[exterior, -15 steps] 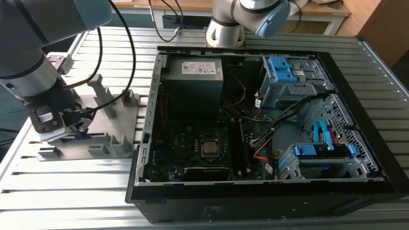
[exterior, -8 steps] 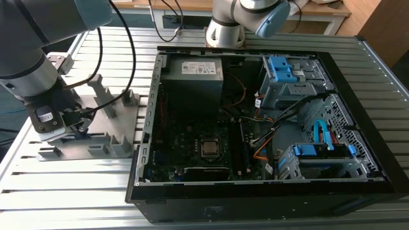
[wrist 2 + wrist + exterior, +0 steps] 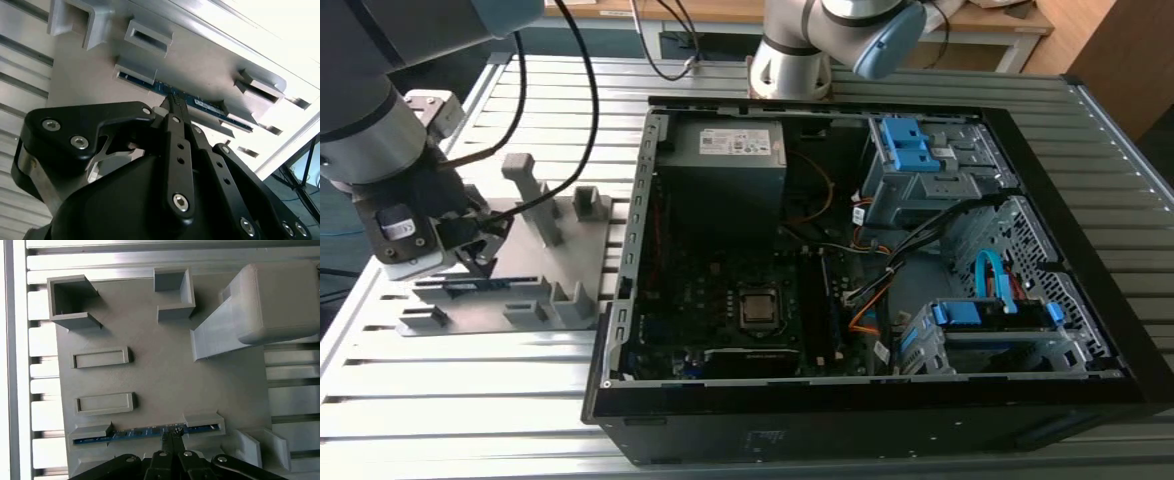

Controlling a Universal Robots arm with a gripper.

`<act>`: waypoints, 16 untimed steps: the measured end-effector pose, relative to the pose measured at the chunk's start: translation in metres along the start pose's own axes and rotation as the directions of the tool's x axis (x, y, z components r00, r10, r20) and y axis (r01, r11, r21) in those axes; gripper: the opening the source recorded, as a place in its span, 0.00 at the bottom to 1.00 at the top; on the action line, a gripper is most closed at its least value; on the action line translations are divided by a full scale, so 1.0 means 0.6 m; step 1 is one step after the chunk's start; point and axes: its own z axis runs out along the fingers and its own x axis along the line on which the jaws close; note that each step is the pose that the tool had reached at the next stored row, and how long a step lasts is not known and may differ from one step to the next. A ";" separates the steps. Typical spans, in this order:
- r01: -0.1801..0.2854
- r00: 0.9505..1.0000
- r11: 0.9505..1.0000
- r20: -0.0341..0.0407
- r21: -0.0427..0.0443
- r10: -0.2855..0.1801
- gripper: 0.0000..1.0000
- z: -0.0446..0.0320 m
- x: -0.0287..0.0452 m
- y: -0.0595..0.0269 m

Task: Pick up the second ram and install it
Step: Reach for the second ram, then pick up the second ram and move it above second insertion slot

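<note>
Second ram (image 3: 135, 432), the long, narrow, flat dark blue memory stick, stands on its long edge in the grey plastic fixture with upright posts (image 3: 160, 375). Its two ends are seated in a pair of slotted blocks near one edge of the fixture plate. In both wrist views you see the black two-finger gripper (image 3: 171, 434) directly over the stick at about mid-length. The fingers are drawn together and their tips meet at the board's upper edge. You cannot tell from these views whether the board is pinched between the tips or only touched by them. In the exterior view, the gripper (image 3: 478, 262) reaches down to the stick (image 3: 460, 287) on the fixture (image 3: 534, 265). The fixture lies on the ribbed aluminium table (image 3: 454, 400) at the exterior view's left. Just beside the fixture, toward the exterior view's right, you see the open black computer case (image 3: 620, 330) lying on its side with its dark motherboard (image 3: 720, 290) exposed.
</note>
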 end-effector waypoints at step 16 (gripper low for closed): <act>0.000 1.000 1.000 0.000 0.000 0.000 0.10 -0.002 0.000 0.000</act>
